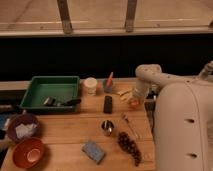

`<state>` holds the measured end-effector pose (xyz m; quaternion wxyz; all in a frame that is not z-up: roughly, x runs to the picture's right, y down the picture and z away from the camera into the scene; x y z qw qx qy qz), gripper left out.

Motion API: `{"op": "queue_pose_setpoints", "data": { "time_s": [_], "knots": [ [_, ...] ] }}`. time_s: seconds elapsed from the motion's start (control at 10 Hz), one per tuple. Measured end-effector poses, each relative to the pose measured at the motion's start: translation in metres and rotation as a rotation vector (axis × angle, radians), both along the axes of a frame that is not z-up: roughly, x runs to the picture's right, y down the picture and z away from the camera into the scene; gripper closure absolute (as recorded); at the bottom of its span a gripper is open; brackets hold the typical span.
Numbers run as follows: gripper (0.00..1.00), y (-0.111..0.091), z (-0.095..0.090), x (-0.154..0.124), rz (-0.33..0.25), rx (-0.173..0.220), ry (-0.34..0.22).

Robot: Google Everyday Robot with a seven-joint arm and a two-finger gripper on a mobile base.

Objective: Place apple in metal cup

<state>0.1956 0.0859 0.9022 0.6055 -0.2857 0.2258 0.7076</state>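
**Status.** The claw (134,98) is low over the far right part of the worktop (65,137). Its jaws are closed beside the apple (134,104), which sits at the claw's tips and appears to rest on the surface. The metal cup (107,127) stands well apart from the claw, nearer the camera and toward the view's left.

**Caution: slip.** The apple is round and smooth. If the jaws hold it off centre, it can squirt out as you lift and roll off the worktop edge near the claw.

**Caution: collision.** The grape bunch (129,145) lies nearer the camera than the claw, close to the cup. A low carry can snag the bunch or knock the cup.

**Caution: fit.** The apple looks about as wide as the cup's mouth. If you release it off centre, it is likely to tip the cup or bounce away. Confirm a firm hold before you traverse.
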Motion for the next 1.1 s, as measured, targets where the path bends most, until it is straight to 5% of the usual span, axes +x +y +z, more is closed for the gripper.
{"op": "queue_pose_setpoints", "data": {
  "time_s": [0.2,0.5,0.8,1.1],
  "knots": [
    [1.00,-0.020,-0.024,0.000,-0.009,-0.011,-0.029],
    [1.00,-0.046,-0.085,-0.008,-0.052,-0.030,-0.139],
    [1.00,-0.028,-0.139,-0.028,-0.122,-0.052,-0.252],
    [1.00,-0.022,-0.150,-0.036,-0.145,-0.059,-0.277]
  ]
}}
